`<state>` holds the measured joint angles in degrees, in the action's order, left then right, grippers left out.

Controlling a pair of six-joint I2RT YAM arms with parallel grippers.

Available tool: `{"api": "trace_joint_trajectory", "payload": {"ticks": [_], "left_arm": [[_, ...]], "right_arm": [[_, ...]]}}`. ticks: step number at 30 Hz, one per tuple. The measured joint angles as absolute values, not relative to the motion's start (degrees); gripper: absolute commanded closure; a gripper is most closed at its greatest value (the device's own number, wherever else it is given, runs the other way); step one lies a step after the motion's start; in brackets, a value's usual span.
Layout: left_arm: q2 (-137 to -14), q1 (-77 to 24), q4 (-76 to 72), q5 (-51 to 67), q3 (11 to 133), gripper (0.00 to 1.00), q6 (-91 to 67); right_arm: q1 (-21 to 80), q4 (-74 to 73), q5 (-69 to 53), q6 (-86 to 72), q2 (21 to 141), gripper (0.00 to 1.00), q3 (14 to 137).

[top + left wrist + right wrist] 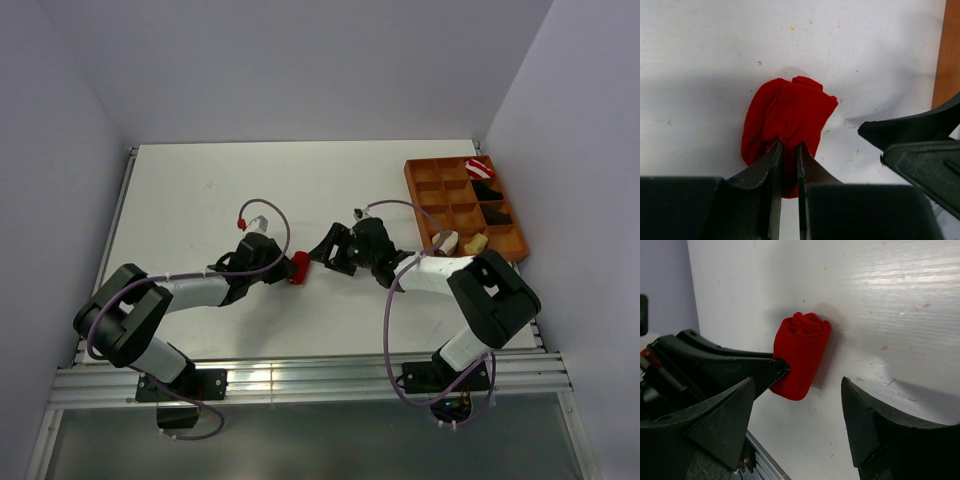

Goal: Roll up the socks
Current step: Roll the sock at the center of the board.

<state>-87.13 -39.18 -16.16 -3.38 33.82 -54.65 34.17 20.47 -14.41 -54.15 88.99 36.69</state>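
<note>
One red sock (790, 115) is held rolled just above the tabletop (200, 190); the left gripper (788, 147) pinches it in narrow jaws; the right gripper (796, 385) gapes wide; next, probably pass it to the right gripper.

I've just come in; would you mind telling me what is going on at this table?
The two arms are working on a red sock held just above the white table. The left gripper is shut on the near end of the sock, which is already bunched into a short roll. The right gripper stands open just beside it, not touching it. An orange tray at the far right holds a few other items.
</note>
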Motion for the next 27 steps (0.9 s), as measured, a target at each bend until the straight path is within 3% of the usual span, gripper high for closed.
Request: {"api": "trace_joint_trajectory", "payload": {"ticks": [16,27], "left_arm": [[-91.44,-25.69,-33.01,17.89,25.54,0.99,-62.67],[-95.68,-21.85,-43.16,24.12,22.02,0.99,-66.57]], "right_arm": [[39.57,27.31,-15.03,-55.11,99.00,0.24,38.96],[40.53,32.16,-15.33,-57.98,105.65,0.26,43.77]]}}
